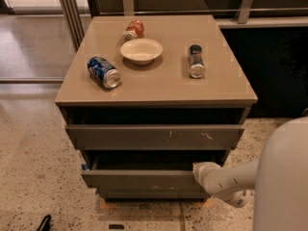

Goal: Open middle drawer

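Observation:
The middle drawer has a plain grey-brown front and sits between the larger scratched top front and the narrow bottom front. It stands pulled out a little, with a dark gap above its top edge. My gripper is at the right end of that top edge, at the end of my white arm, which reaches in from the right. Its tips are hidden against the drawer.
On the cabinet top lie a blue can, a red can, a white bowl and a dark-capped can. My white body fills the lower right. The speckled floor lies to the left.

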You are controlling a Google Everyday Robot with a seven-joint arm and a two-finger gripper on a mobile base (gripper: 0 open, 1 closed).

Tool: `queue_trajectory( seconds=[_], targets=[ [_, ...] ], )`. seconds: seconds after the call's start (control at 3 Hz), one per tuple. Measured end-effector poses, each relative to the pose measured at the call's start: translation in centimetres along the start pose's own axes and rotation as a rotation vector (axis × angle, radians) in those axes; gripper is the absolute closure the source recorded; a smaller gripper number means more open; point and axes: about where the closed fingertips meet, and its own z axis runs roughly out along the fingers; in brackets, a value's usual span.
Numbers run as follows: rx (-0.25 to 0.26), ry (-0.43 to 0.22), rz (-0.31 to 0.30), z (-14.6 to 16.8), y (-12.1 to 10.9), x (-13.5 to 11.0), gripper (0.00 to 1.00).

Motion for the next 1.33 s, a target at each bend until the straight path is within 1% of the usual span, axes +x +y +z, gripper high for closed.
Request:
queue_trajectory(
  seconds=[0.33, 0.67, 1.0, 1.33],
  targets=[
    [-0.112, 0.011, -0.039, -2.0, 1.1, 1.1, 1.0],
    [-0.126, 0.01, -0.073, -2.6, 0.7, 1.7, 1.0],
    [-0.115, 0.023, -0.069, -2.2, 0.7, 1.7, 1.0],
    [-0.118, 0.089, -0.06, -1.3, 0.8, 2.9, 1.0]
  ],
)
